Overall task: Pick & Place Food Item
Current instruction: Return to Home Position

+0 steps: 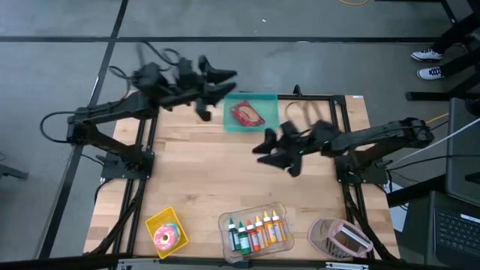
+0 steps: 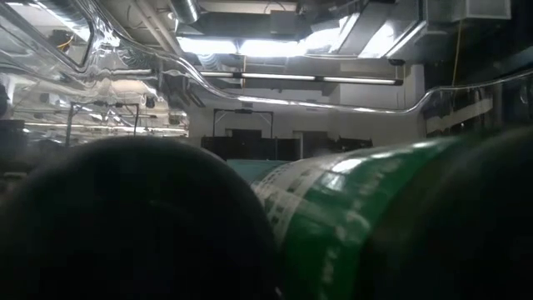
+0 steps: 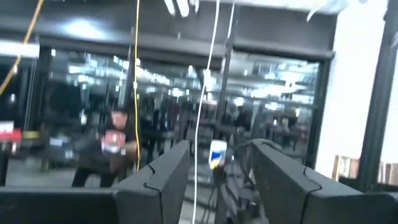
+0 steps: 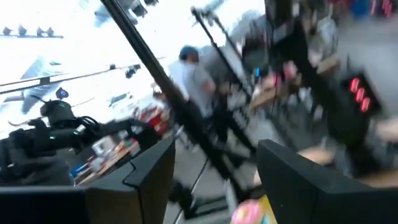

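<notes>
A red-and-white food item lies in a teal tray at the table's far edge. A pink donut sits in a yellow container at the near left; its pink edge also shows in the right wrist view. My left gripper is raised beside the tray's left side, open, with nothing between its fingers. My right gripper hovers over the table's middle, just in front of the tray, also open and holding nothing.
A clear tray of coloured bottles stands at the near edge, with a pink device to its right. Bare wood lies across the table's middle. Close objects, one dark and one green, block the low view. People show in the room beyond.
</notes>
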### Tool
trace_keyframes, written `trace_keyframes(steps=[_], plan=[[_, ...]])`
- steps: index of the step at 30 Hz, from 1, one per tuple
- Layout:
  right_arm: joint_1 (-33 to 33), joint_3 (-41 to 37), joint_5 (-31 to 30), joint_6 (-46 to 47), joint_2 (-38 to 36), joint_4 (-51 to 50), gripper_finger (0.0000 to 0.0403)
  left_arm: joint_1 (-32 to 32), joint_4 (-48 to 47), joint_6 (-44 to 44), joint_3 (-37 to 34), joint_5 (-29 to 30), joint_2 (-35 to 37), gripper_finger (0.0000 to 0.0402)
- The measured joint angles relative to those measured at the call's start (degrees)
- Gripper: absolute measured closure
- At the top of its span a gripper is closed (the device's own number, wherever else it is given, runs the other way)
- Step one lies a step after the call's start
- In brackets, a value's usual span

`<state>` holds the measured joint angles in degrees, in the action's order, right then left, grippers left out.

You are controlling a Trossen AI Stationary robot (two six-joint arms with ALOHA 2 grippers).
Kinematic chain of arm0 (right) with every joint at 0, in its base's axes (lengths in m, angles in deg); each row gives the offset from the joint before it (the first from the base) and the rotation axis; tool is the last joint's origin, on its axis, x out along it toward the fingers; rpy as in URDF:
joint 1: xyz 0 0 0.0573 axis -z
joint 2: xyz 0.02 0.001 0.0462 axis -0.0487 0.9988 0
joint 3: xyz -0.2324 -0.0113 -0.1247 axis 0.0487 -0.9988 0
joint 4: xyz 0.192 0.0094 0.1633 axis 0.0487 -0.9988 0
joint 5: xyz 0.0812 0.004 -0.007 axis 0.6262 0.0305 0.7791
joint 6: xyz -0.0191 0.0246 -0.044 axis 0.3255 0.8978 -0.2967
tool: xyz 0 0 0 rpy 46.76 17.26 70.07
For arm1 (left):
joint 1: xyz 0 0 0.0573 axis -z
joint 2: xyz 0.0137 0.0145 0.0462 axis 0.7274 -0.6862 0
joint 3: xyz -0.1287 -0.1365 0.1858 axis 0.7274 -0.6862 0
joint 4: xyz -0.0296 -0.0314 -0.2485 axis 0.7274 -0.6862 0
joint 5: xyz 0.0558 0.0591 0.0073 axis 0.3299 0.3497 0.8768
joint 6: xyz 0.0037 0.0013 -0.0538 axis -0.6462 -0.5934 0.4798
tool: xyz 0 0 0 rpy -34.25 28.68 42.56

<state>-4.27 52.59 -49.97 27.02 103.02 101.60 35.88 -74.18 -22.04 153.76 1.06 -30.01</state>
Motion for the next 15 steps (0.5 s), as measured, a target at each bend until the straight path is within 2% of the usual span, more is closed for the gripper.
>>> trace_keyframes(steps=[5,9,12,15], plan=[[1.02,-0.01,-2.86,-6.27,-9.63,-2.63,0.0179,0.24,-3.79,-2.06,0.02,0.18,5.99,0.0233],[1.06,0.01,-4.98,-9.86,-18.10,-10.92,0.0179,1.14,-10.49,-2.40,0.01,0.34,10.91,0.0233],[0.99,0.01,-2.77,-5.74,-23.28,-15.03,0.0179,2.03,-13.14,1.32,0.00,0.26,14.31,0.0233],[0.99,0.01,3.48,-0.80,-27.04,-17.76,0.0179,2.70,-15.37,4.90,0.02,-0.13,17.24,0.0233]])
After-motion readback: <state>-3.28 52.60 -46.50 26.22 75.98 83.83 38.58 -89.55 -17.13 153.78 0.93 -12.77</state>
